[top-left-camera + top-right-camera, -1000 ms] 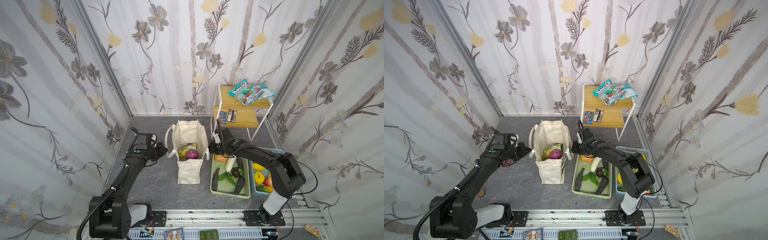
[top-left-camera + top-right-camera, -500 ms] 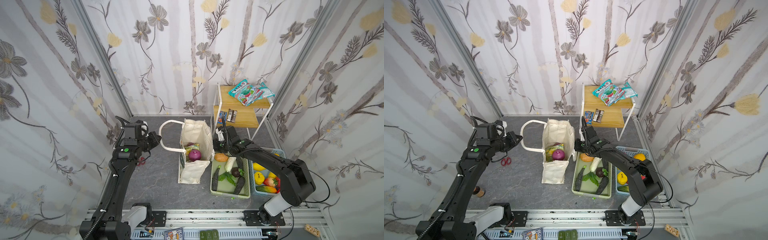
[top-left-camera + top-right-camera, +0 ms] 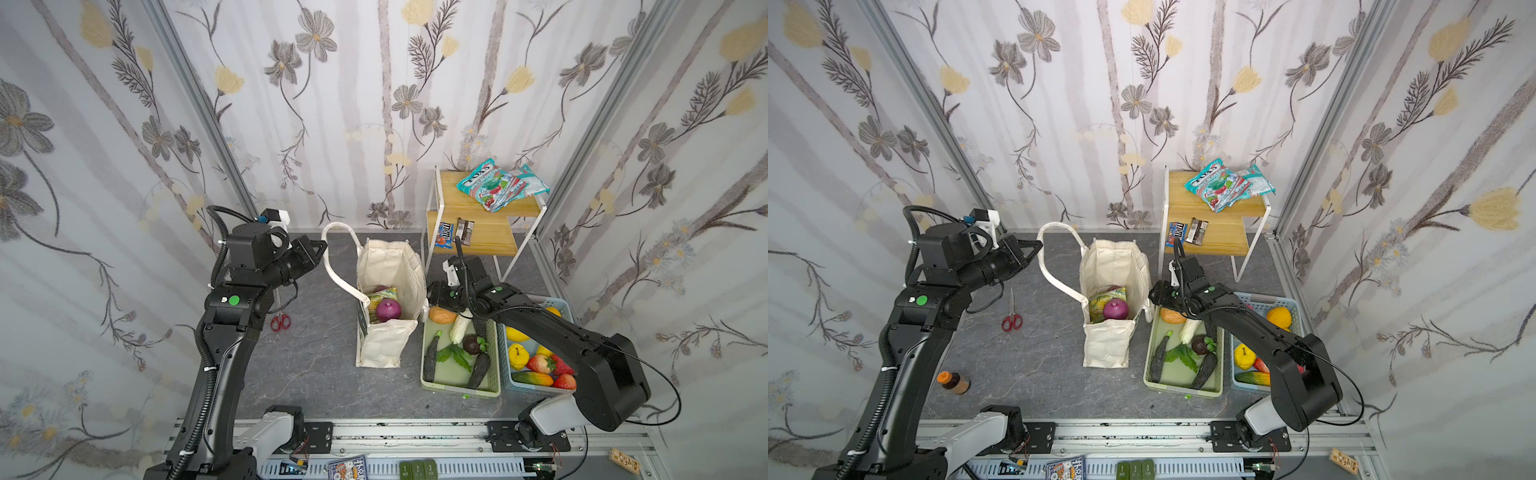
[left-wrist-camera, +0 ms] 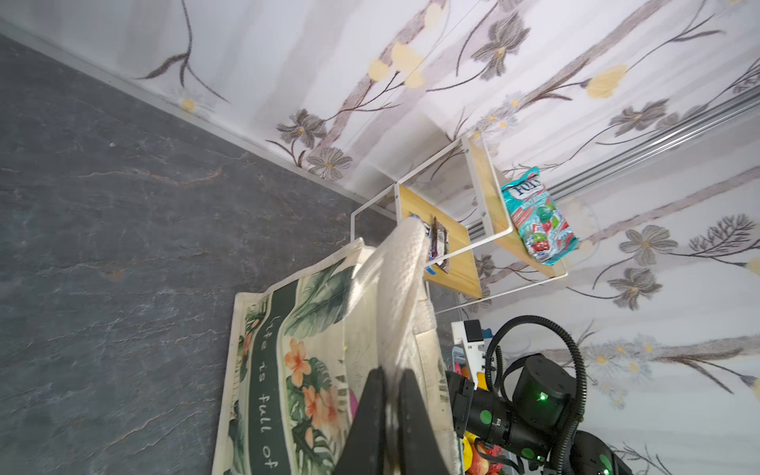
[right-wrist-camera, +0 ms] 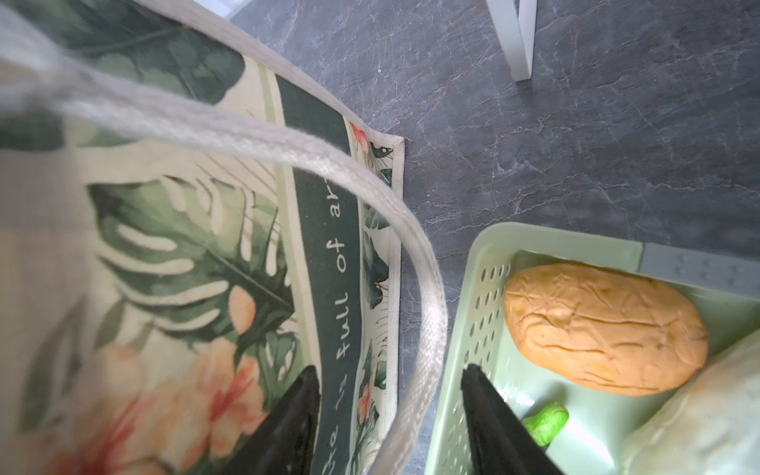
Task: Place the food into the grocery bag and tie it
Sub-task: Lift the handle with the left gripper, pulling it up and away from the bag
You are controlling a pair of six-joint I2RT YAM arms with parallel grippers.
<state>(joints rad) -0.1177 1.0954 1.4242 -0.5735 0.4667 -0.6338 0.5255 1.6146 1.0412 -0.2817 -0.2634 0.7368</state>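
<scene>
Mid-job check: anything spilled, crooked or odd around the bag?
A small green scrap lies on the floor just outside the pale green basket, looking like a spilled bit. The grocery bag is pulled lopsided: the left pincer is shut on one strap handle, drawn out sideways, while the other handle hangs slack by the open right pincer.

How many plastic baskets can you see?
2. The pale green basket sits right beside the grocery bag. The blue basket is next to it, on the side away from the bag. None seem hidden.
</scene>
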